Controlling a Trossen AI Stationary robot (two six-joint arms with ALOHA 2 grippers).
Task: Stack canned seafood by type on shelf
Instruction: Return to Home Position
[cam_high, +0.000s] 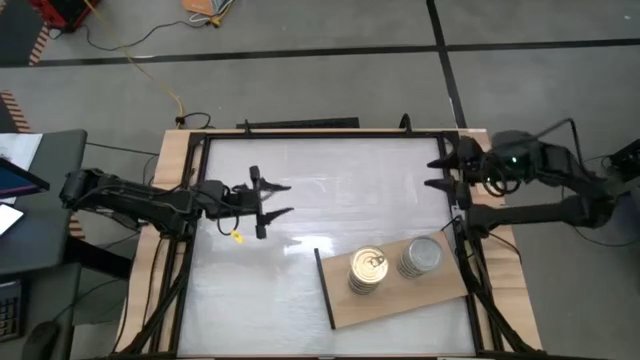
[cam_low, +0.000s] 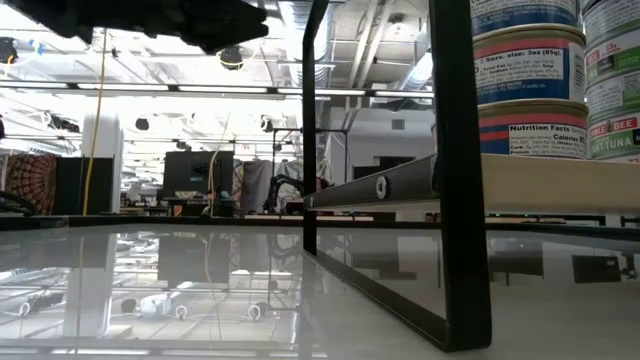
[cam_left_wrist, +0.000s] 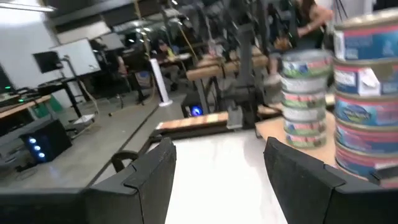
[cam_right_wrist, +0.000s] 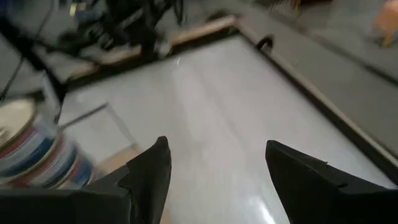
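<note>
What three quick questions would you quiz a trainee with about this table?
1. True or false: the left gripper holds a can.
2. How many can stacks stand on the shelf?
3. From the gold-lidded stack, the silver-lidded stack stands toward: A the left gripper, B the right gripper.
Key: 1 false, it is open and empty; 2 two; 3 B.

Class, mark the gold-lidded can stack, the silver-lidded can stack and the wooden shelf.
gold-lidded can stack (cam_high: 368, 266), high view, top lid.
silver-lidded can stack (cam_high: 421, 255), high view, top lid.
wooden shelf (cam_high: 400, 302), high view, bare board beside the stacks.
</note>
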